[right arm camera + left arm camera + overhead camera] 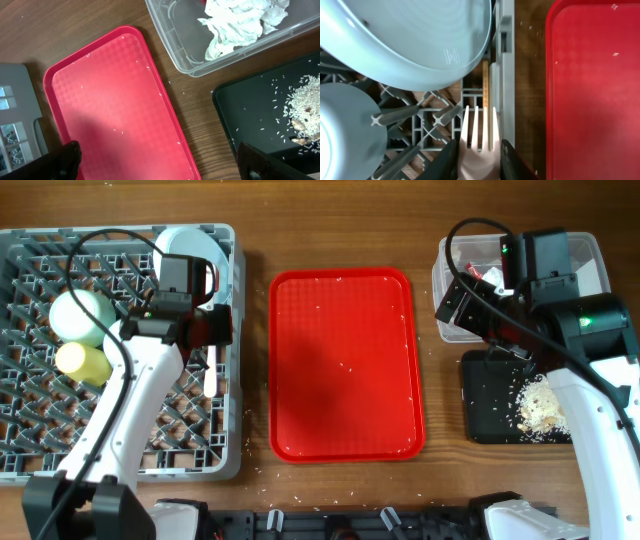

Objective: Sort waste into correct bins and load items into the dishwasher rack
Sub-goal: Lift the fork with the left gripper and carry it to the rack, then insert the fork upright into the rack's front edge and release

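Observation:
My left gripper (478,160) is shut on the white plastic fork (479,135), tines pointing up, over the right edge of the grey dishwasher rack (30,270); the gripper also shows in the overhead view (212,330). Wooden chopsticks (486,100) lie in the rack beside the fork. The pale blue plate (420,35), bowl (345,130), green saucer (85,315) and yellow cup (82,361) sit in the rack. My right gripper (160,162) is open and empty above the wood between red tray and black tray (260,115). The napkin (240,22) and red scrap (492,274) lie in the clear tub (185,55). Rice crumbs (542,405) lie on the black tray.
The red tray (345,360) lies in the middle with a few rice grains on it. Loose grains dot the wooden table around the trays. The right arm reaches over the clear tub (600,255) and black tray (490,395).

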{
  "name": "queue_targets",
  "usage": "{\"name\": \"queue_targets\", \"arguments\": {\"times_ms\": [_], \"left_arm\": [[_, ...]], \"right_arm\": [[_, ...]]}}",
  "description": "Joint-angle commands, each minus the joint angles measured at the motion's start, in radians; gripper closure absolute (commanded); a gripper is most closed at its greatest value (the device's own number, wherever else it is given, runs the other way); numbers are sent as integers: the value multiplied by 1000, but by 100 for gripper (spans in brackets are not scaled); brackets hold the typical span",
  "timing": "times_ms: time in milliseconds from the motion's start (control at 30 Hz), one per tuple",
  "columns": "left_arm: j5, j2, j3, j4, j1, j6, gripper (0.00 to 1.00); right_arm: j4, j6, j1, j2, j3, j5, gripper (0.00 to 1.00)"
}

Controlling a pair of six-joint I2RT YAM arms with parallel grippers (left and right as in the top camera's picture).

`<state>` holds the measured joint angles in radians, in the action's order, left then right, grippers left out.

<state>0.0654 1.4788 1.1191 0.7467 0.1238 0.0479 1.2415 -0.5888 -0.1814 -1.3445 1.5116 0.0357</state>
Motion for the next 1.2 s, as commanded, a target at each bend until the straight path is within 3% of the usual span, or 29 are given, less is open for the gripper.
{"name": "queue_targets", "arguments": {"times_ms": [0,67,167,233,400,467,600,700,867,967,1167], "left_arm": [[7,27,-3,6,-6,-18,54],[7,23,-2,6,-6,-15,50],[6,1,-2,12,-6,3,35],[2,-33,-2,18,-6,43,33],[-156,-243,-2,97,-6,133,22],[-238,-354,-2,183,-6,188,0],[-382,-487,-3,447,-6,205,0],[-399,-545,-13,586,-2,284,0],[-429,-727,-60,672,-2,344,3],[-428,-858,-68,740,-2,380,0],[-428,-938,-68,739,-2,380,0]], "right_arm": [[-3,10,2,-11,5,19,0],[-3,10,2,-11,5,19,0],[-3,10,2,-11,5,19,0],[-3,10,2,-11,5,19,0],[-3,10,2,-11,5,19,0],[-3,10,2,-11,5,19,0],[-3,10,2,-11,5,19,0],[-3,10,2,-11,5,19,0],[-3,10,2,-12,5,19,0],[-3,10,2,-11,5,19,0],[-3,10,2,-13,5,19,0]]}}
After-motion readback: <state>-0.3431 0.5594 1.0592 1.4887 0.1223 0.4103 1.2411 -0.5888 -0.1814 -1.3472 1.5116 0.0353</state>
